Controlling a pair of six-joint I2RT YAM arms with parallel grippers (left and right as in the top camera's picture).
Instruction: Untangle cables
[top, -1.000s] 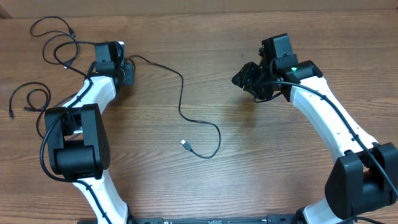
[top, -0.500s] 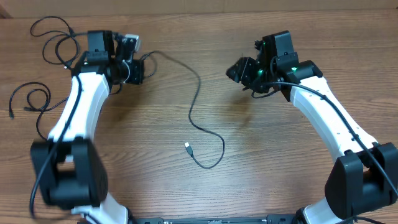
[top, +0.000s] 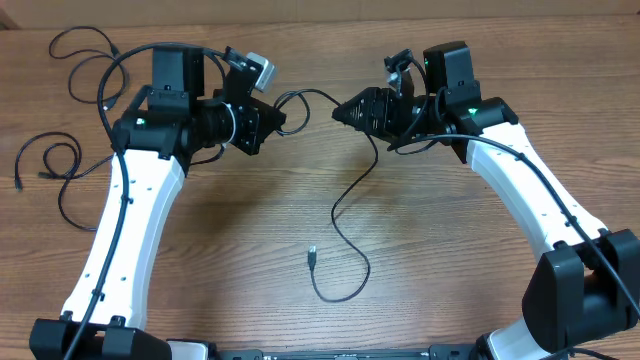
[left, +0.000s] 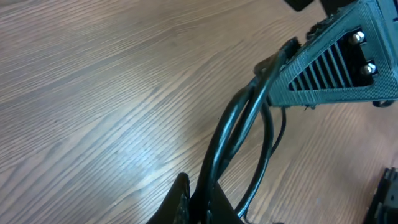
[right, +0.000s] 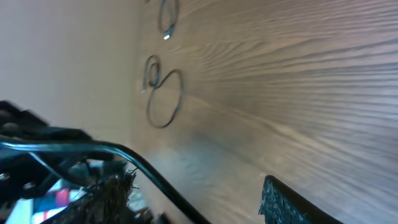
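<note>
Nearest the base, on the brown wood-grain table (top: 450, 280), lay the small silvery plug end (top: 312, 257) of the long thin black cable (top: 350, 190), with a slack loop just beside it. From there the strand ran away from you toward mid-table and rose off the wood, hung between your two arms. Your left gripper (top: 268, 115) was clamped on it. In the left wrist view the cord ran out doubled from between the closed fingers (left: 183, 202). Your right gripper (top: 345, 112) faced it tip to tip, jaws standing apart. The cable passed between its ribbed black fingers (right: 283, 199), close to one side — whether it pressed on that pad, cannot tell. A short arch of cord bridged the two grippers. Farther off, at the left edge, lay a second thin black cable (top: 46, 160) in a loose coil, and in the far left corner a third thin black cable (top: 70, 82) — both well apart from the grippers.
</note>
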